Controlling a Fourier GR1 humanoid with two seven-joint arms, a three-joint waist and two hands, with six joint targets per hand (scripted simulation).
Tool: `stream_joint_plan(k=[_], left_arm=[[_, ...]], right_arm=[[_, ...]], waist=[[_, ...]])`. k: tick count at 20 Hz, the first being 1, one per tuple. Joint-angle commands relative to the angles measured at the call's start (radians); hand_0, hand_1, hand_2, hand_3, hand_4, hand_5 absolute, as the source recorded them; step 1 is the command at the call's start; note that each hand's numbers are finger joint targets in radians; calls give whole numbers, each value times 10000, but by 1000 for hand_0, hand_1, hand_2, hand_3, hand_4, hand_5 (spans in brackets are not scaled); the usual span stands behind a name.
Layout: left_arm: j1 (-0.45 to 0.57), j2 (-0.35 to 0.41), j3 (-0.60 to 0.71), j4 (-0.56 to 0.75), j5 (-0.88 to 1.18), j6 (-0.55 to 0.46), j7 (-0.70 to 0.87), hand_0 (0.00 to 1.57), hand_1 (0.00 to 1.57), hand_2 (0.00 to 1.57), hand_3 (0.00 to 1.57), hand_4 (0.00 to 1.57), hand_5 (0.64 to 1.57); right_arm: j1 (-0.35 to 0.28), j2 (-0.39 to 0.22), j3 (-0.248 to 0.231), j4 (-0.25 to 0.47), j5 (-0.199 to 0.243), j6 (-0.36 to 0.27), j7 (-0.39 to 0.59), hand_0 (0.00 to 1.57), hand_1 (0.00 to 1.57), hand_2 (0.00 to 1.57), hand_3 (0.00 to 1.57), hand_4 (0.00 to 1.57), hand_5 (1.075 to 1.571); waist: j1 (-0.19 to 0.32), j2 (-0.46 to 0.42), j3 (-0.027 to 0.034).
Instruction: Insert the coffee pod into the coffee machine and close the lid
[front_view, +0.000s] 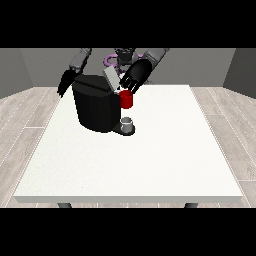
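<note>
One white bench (150, 170) fills the foreground, its near part bare. Farther back, left of centre, stands one black coffee machine (95, 107). At its foot, on a dark base plate, sits one small grey thing (127, 122); whether it is the pod or a cup of the machine cannot be told from this view. Just above it, at the machine's front, is one red thing at the machine (126, 99). One pale lid (111, 79) is tilted up over the machine's top, so it reads as open.

The hand at the view's right (134, 77) hangs over the red thing, close beside the lid, its fingers pointing down and slightly apart; nothing is plainly seen between them, and contact with the lid cannot be confirmed. The hand at the view's left (65, 83) hangs beside the machine's far left corner, fingers straight and pointing down, holding nothing. Behind both stands one robot, its torso only partly in view.

Judged progress: the lid is not yet closed. Whether the pod is already in the machine cannot be told. At least the closing of the lid remains.
</note>
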Motion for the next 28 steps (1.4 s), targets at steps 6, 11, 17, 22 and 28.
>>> stream_joint_plan(k=[6, 11, 17, 22, 28], left_arm=[[-147, -234, -8, 101, -18, 5, -134, 1187, 1187, 1230, 1196, 441, 1571], [-338, 81, -56, 177, -160, -145, -371, 1166, 1166, 1233, 1193, 421, 1571], [-214, 81, 97, 419, -270, 455, -380, 1225, 1225, 1261, 1206, 376, 1571], [-721, 79, 138, 284, -209, 178, -236, 1198, 1198, 1224, 1168, 355, 1571], [-735, 201, -264, 270, -786, 605, -382, 1225, 1225, 1244, 1157, 0, 1571]], right_arm=[[-317, -172, -420, 441, -151, -110, -457, 0, 0, 0, 0, 169, 1571], [-456, -274, -476, 462, -237, 5, 6, 0, 0, 0, 0, 0, 1571], [-115, 364, 127, 35, 104, -373, -43, 0, 0, 0, 0, 0, 1571], [-165, -12, -89, 428, 44, -116, -474, 0, 0, 0, 0, 0, 1571], [-542, -122, -149, 318, 150, -281, -75, 0, 0, 0, 0, 0, 1571]], waist=[[209, 437, 3], [151, 356, 1], [-115, 317, -2], [-76, 260, 2], [-167, 370, 0]])
